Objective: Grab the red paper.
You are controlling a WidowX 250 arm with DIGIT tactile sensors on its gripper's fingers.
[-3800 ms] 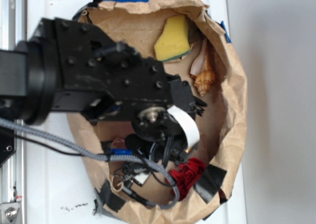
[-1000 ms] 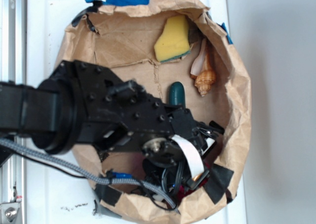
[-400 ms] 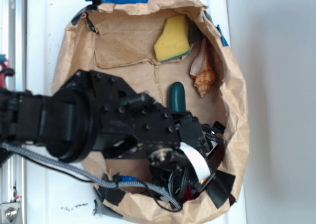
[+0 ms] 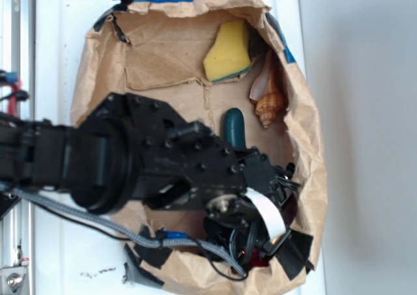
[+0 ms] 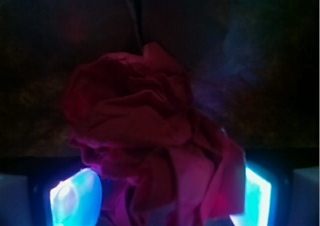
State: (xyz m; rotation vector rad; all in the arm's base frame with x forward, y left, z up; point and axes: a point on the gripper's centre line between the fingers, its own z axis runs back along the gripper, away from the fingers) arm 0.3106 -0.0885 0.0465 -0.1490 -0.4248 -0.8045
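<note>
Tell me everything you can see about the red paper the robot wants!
The red paper is a crumpled, lumpy wad with many soft folds. The wrist view is dim, so it looks dark red. It sits between the gripper's two glowing fingertips, one at each side of it. From the exterior view only a small red bit peeks out under the arm, near the paper bag's lower edge.

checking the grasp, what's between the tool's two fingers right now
The red paper fills the gap between the two glowing fingers in the wrist view. In the exterior view the arm hides that spot.
</note>
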